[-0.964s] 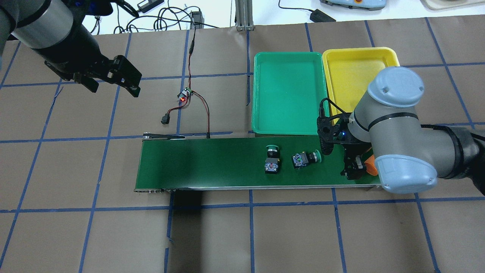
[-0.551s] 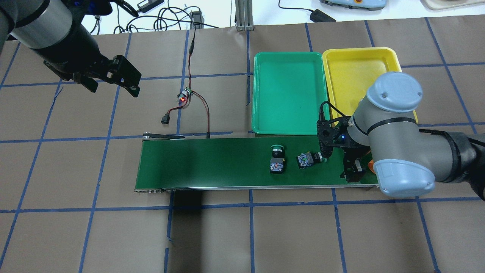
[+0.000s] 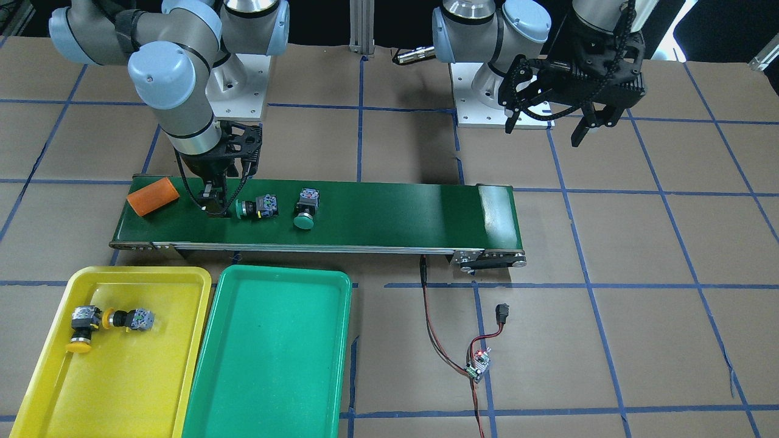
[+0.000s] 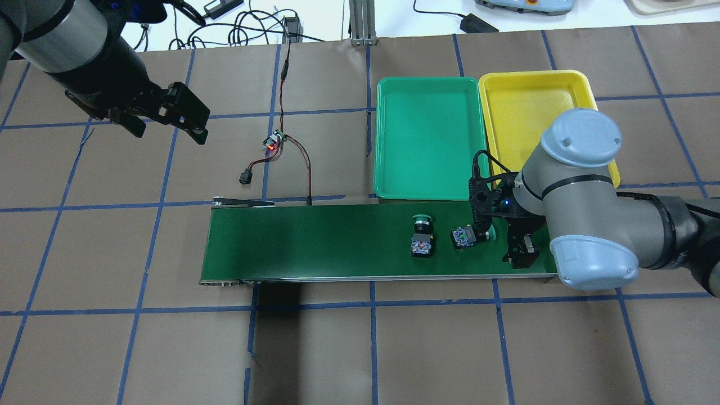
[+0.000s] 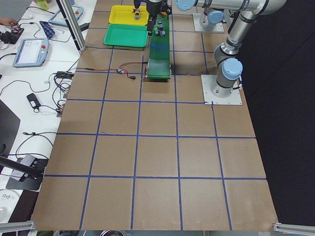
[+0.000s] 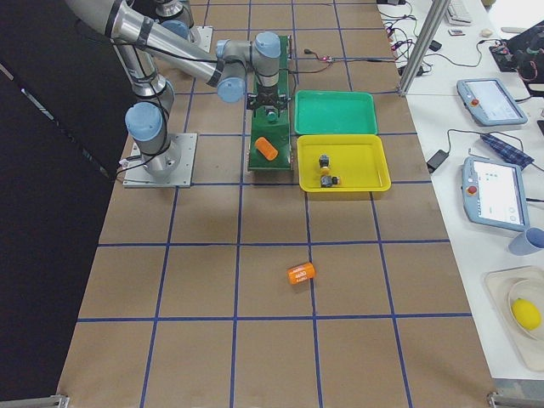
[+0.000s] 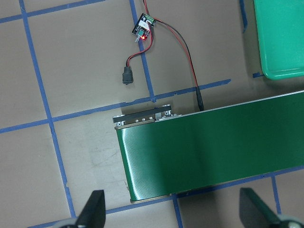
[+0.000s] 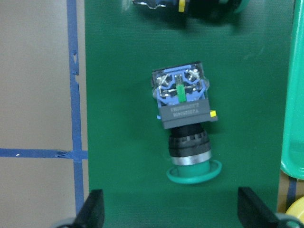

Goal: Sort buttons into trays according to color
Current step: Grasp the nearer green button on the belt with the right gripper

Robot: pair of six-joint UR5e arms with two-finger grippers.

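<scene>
The dark-green conveyor belt (image 3: 395,210) on the tabletop (image 3: 608,243) carries two green buttons (image 3: 305,210). The yellow tray (image 3: 140,389), just beside the green tray (image 3: 268,365), holds two yellow buttons (image 3: 83,325), which the right arm (image 4: 579,185) hides from overhead. The right claw (image 8: 172,209) hangs released over one green button, its cap nearest the spread fingers, while the left claw (image 3: 543,125) hovers released, well apart.
</scene>
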